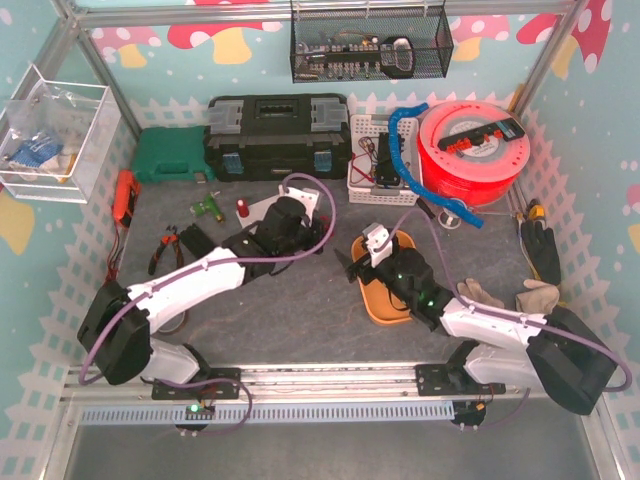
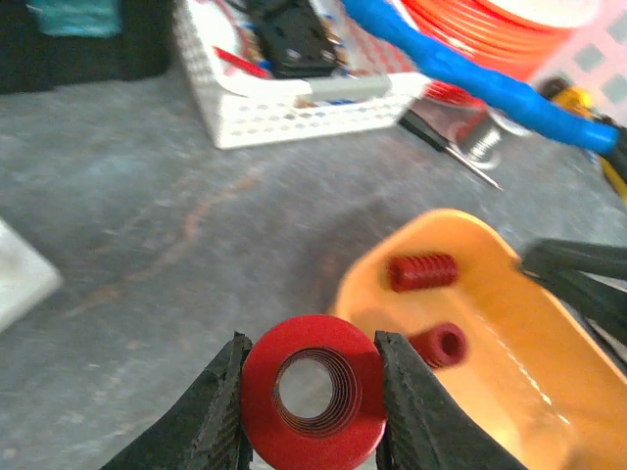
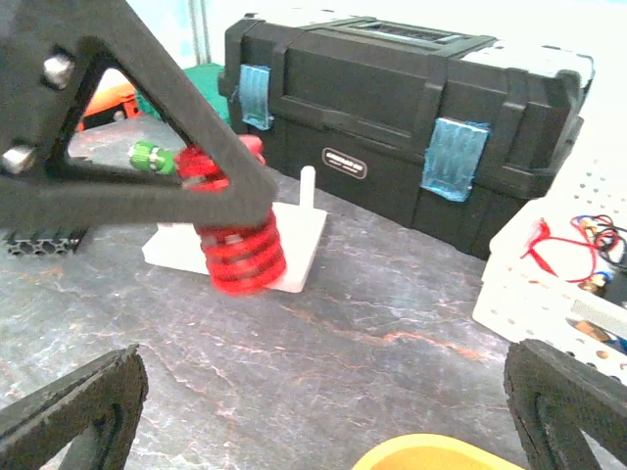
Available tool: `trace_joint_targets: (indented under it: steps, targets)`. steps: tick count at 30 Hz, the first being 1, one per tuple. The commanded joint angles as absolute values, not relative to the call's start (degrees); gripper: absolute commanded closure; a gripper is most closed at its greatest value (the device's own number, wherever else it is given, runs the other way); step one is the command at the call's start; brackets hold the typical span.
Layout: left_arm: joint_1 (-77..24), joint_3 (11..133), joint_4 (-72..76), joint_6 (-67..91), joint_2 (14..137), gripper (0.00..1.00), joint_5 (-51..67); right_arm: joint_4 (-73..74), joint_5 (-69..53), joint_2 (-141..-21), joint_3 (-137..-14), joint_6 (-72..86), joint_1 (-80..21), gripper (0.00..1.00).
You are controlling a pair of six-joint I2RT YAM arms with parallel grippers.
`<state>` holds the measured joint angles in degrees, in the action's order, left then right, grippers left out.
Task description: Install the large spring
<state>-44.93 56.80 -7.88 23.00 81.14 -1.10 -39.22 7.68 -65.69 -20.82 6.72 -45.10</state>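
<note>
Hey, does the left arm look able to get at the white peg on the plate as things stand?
Probably yes. The left tool, shut on the big red spring, hangs right beside the white plate. The peg stands bare, with nothing between it and the spring.

My left arm [image 1: 190,275] grips; my right arm [image 1: 480,320] stands open.
My left fingers [image 2: 211,411] are clamped tight, arm stretched forward; my right fingers [image 3: 78,416] are spread wide, wrist low and level.
</note>
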Motion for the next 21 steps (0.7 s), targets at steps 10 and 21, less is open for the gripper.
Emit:
trace_joint_targets:
  steps: [10,21]
  targets:
    - [-31.4,59.9,-5.2,20.5,84.9,0.98,-13.8,-39.0,16.8,-61.9,-19.7,8.2,-45.4,0.01]
    - [-26.4,65.6,0.0,19.5,95.2,0.97,-17.0,-38.9,17.7,-61.7,-19.6,7.4,-45.4,0.01]
